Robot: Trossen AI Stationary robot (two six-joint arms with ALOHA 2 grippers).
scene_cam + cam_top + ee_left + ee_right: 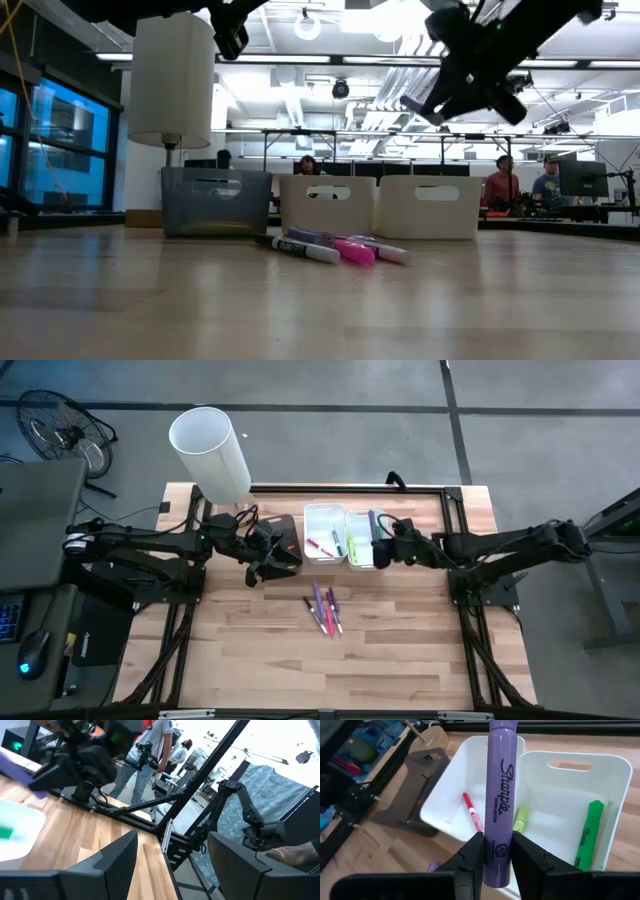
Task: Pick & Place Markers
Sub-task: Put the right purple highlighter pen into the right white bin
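Fingers of the right claw [497, 857] are closed on a purple marker [499, 795], which is held by its lower end with its long axis running crosswise to the fingers. In the right wrist view two white bins are seen beyond it, touching side by side: one [451, 780] holds a red marker [471, 811], the other [615, 795] holds a green marker [589, 835] and a yellow-green one [521, 818]. The held marker is seen over the shared walls of the two bins, so the release is judged to turn on a small shift toward one bin. In the high view the right claw [382, 540] hangs at the right-hand bin [357, 523].

The left claw [262, 565] is parked by a dark bin [290, 540], its fingers spread and empty. Several markers [325, 608] are left loose on the wooden surface [400, 650], about midway between both arms. A white cylinder [210, 452] stands at the far edge. People are seen in the room behind.
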